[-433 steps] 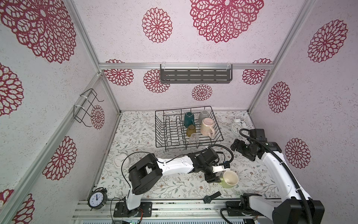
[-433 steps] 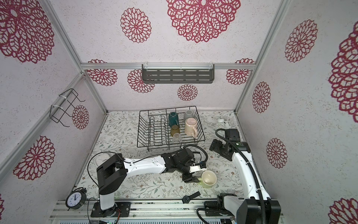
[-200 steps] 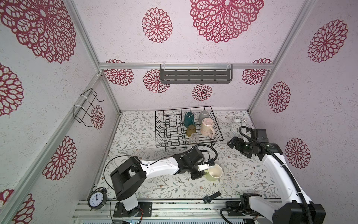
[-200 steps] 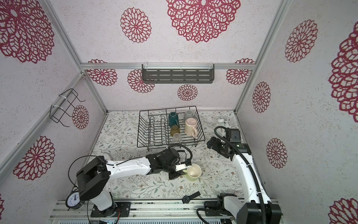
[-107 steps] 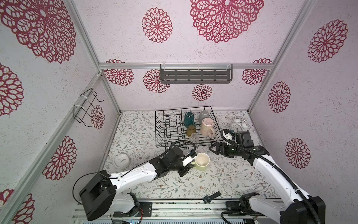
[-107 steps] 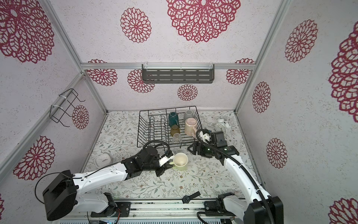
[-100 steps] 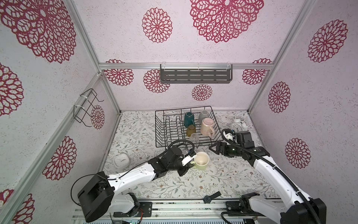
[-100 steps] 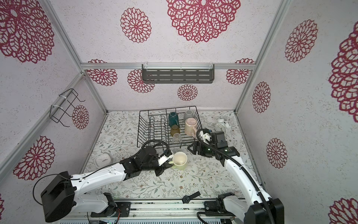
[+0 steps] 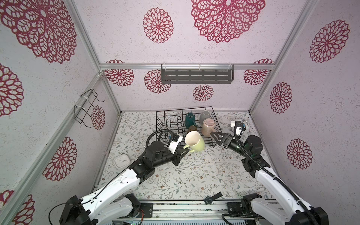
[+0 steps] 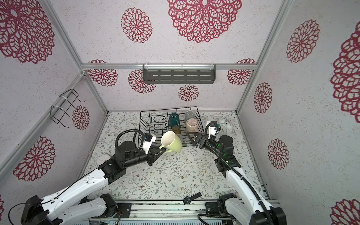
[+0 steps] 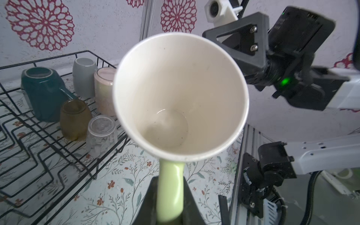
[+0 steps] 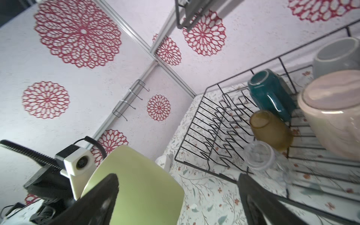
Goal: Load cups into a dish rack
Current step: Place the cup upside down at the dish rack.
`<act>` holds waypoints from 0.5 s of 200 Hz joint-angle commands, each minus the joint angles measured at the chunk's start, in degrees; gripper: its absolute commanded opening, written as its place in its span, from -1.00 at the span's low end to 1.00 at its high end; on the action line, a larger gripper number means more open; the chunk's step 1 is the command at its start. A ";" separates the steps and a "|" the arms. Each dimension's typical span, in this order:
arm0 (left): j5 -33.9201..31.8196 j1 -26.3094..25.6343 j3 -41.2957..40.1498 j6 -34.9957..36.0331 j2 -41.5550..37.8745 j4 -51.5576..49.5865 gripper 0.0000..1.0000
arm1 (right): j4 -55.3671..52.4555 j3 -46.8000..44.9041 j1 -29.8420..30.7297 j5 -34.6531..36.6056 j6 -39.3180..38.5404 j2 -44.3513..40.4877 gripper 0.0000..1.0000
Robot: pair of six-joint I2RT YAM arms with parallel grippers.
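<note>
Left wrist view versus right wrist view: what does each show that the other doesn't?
Left wrist only: the white inside of the light green mug, its handle clamped in the left gripper, and the right gripper from outside. Right wrist only: the mug's green outer wall, the left wrist camera, the wire wall bracket. Both: the dish rack holding the teal mug, grey mug, pink mug, amber tumbler and clear glass, all upside down.

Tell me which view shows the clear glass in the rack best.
The left wrist view: the clear glass stands upside down, unblocked, beside the amber tumbler. The right wrist view shows it too, fainter against the dish rack wires. In both top views the light green mug largely hides it.
</note>
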 commanded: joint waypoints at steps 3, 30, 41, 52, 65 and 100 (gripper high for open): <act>1.60 2.15 2.67 -10.88 -2.13 14.84 -1.00 | 22.16 0.13 2.98 -5.79 4.75 -0.02 0.98; 5.52 2.62 3.64 -17.25 -0.59 23.74 -1.00 | 28.16 1.10 6.97 -5.75 4.91 1.99 0.98; 7.08 2.78 4.20 -18.67 0.29 25.61 -1.00 | 30.20 1.62 7.72 -5.60 6.36 2.96 0.98; 8.27 2.86 4.56 -19.51 1.08 27.59 -1.00 | 31.24 2.68 8.17 -6.22 7.63 4.30 0.98; 9.15 3.34 5.35 -20.95 2.31 30.03 -1.00 | 32.26 3.37 8.80 -5.89 9.02 5.71 0.98; 14.56 3.67 8.22 -23.08 6.55 32.74 -1.00 | 41.48 2.95 9.19 -3.73 14.15 8.52 0.98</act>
